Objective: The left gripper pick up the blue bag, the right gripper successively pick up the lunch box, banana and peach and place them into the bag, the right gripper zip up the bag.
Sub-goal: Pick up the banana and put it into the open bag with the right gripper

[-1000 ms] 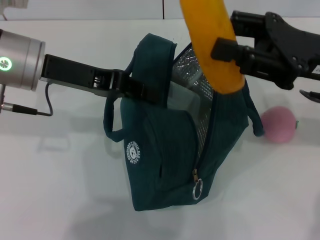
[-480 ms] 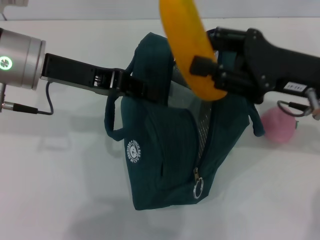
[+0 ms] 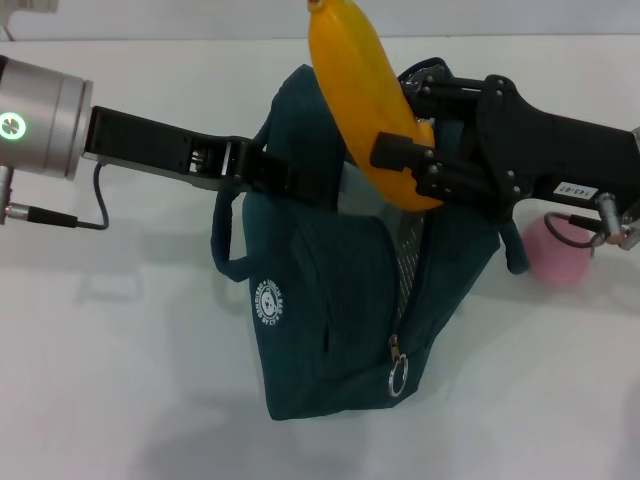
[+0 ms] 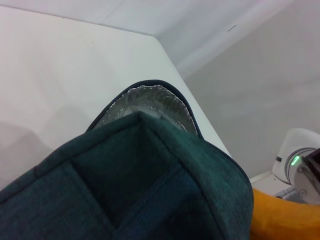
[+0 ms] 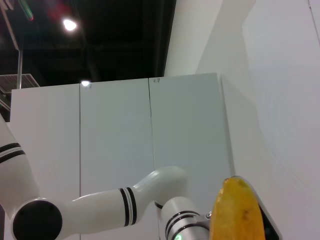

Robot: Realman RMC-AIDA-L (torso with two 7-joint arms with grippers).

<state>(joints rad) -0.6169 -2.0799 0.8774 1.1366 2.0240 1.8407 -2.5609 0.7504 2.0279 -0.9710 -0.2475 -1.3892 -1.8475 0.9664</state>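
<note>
The blue bag stands on the white table, its top open and silver lining showing. My left gripper is shut on the bag's left top edge and holds it up. My right gripper is shut on the yellow-orange banana and holds it right above the bag's opening, its upper end pointing up and left. The peach lies on the table right of the bag, partly behind my right arm. The lunch box is hidden. The left wrist view shows the bag's fabric and the banana. The banana's tip shows in the right wrist view.
The white table reaches left of and in front of the bag. The bag's zipper ring pull hangs at its front right side, and a loop handle hangs at its left.
My right gripper has moved left and down with the banana, from right of the opening to right over it. The bag and the left gripper have not moved.
</note>
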